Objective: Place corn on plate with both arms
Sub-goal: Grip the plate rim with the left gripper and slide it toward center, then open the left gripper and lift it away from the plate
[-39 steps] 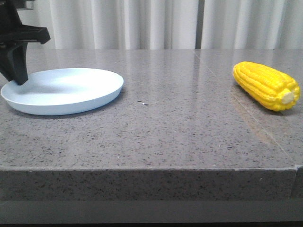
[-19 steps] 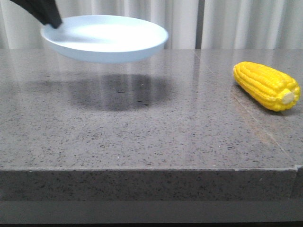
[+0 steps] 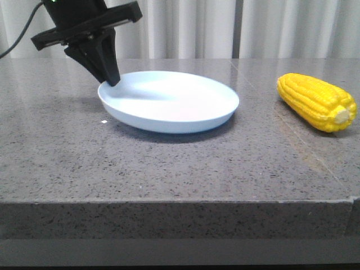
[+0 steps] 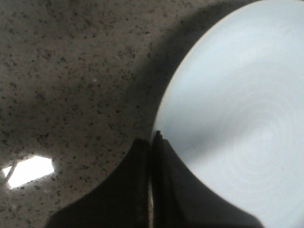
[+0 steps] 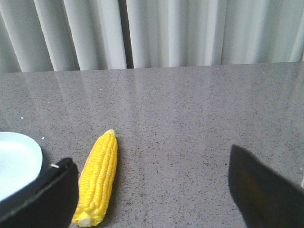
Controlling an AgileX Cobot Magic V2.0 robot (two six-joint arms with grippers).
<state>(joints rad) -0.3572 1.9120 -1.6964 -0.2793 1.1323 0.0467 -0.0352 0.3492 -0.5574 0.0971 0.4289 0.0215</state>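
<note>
Half a second earlier the plate (image 3: 169, 101) had hung in the air toward the worktop's left side; it now sat lower and further toward the middle of the grey stone worktop (image 3: 185, 169), its underside at or just above the surface with a thin shadow beneath. The left gripper (image 3: 110, 80) was clenched on the plate's left rim, its fingers (image 4: 159, 161) pressed together with the rim edge between them. The corn (image 3: 316, 102) had not shifted: it lay on its side near the worktop's right edge, cream stub toward the front, well apart from the plate. The right gripper (image 5: 152, 187) hung spread wide above the worktop, the corn beside one finger (image 5: 45, 197), touching nothing.
</note>
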